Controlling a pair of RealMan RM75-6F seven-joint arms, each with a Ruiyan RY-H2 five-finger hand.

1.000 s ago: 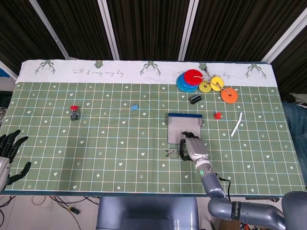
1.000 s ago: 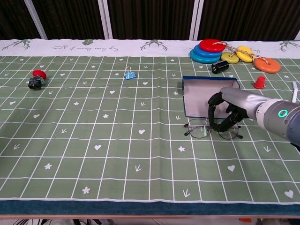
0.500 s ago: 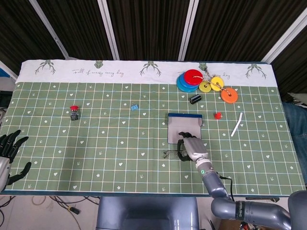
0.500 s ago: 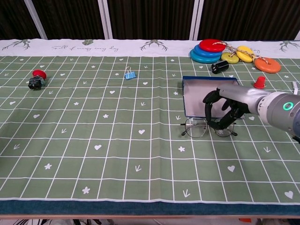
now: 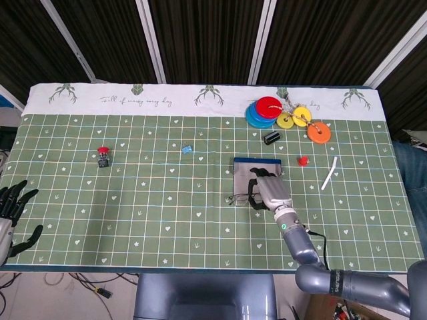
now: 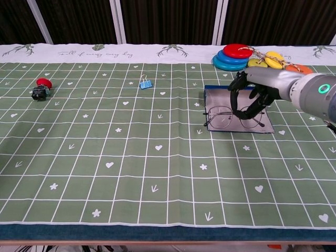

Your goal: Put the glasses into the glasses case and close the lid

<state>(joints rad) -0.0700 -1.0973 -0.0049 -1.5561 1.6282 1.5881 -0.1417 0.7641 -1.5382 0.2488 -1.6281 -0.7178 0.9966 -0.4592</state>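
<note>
Broadly, the tabletop [image 6: 105, 157], covered by a green gridded cloth, carries everything shown. My right hand [image 6: 252, 94] hangs above the open glasses case [image 6: 212, 100], fingers curled down around the glasses [image 6: 231, 116], which it pinches near the right lens. My left hand [image 5: 12, 203] sits at the near left edge, well apart, fingers spread and holding nothing.

The glasses hang over the near part of the case; from the chest view the left lens reaches close to the case's left edge, and I cannot tell whether the frame touches the lining. The case lies flat with its lid open.

Risks, as I judge them: releasing while a lens overhangs the rim would leave the glasses straddling the edge, so the lid could not shut. A tilted frame could catch on the wall. My fingertips might also nudge the light case across the cloth.

Smaller items: a blue binder clip [image 6: 145, 83] and a red-capped button [image 6: 41, 88], far left.
</note>
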